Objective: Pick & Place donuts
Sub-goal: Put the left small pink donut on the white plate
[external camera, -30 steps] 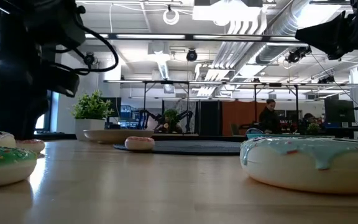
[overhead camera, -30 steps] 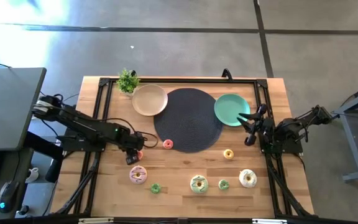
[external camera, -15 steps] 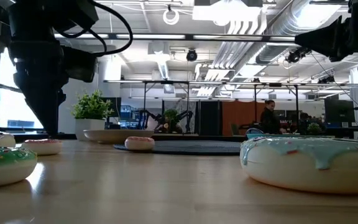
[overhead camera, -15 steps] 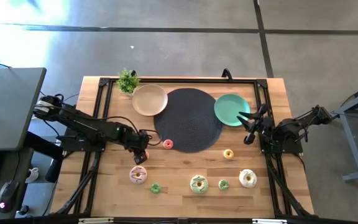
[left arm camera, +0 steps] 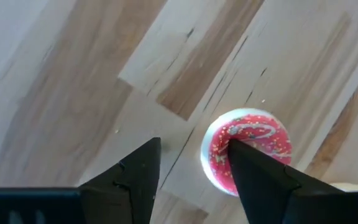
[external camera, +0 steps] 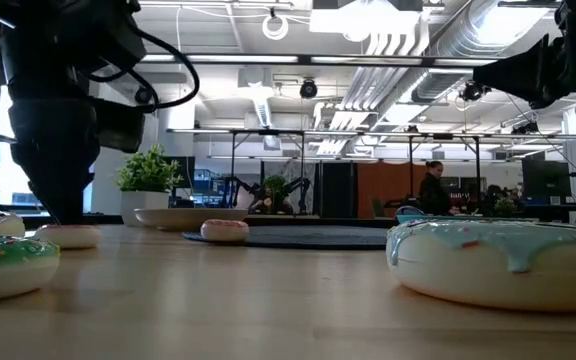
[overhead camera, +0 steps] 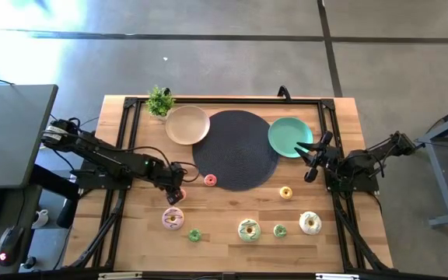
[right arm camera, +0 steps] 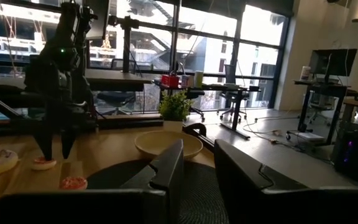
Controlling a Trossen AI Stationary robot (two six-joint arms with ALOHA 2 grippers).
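Observation:
My left gripper (overhead camera: 176,190) is open and points down at the table just left of the black mat. The small red-frosted donut (left arm camera: 253,140) lies flat on the wood under one finger (left arm camera: 253,171), while the other finger stands over bare wood. In the low view the red donut (external camera: 68,237) sits at the foot of that gripper (external camera: 61,212). A small pink donut (overhead camera: 210,180) rests on the mat's near edge. A yellow donut (overhead camera: 285,192), a large pink one (overhead camera: 173,218), green ones (overhead camera: 194,234) and a white one (overhead camera: 310,222) lie on the near half. My right gripper (overhead camera: 311,161) waits open beside the teal plate. My left gripper comes at the red donut from above, pointing down, with one fingertip (left arm camera: 234,146) over the donut's middle and the other on the wood side. The finger itself hides the spot, so I cannot tell whether it touches the donut.
A beige plate (overhead camera: 187,124), the black round mat (overhead camera: 236,149) and a teal plate (overhead camera: 289,136) line the far half, with a small potted plant (overhead camera: 160,101) at the far left corner. Black frame rails run along the table's left, right and far sides.
My left gripper has shifted a little toward the table's right, ending over the red donut, and has stayed open. My right gripper has sunk a little.

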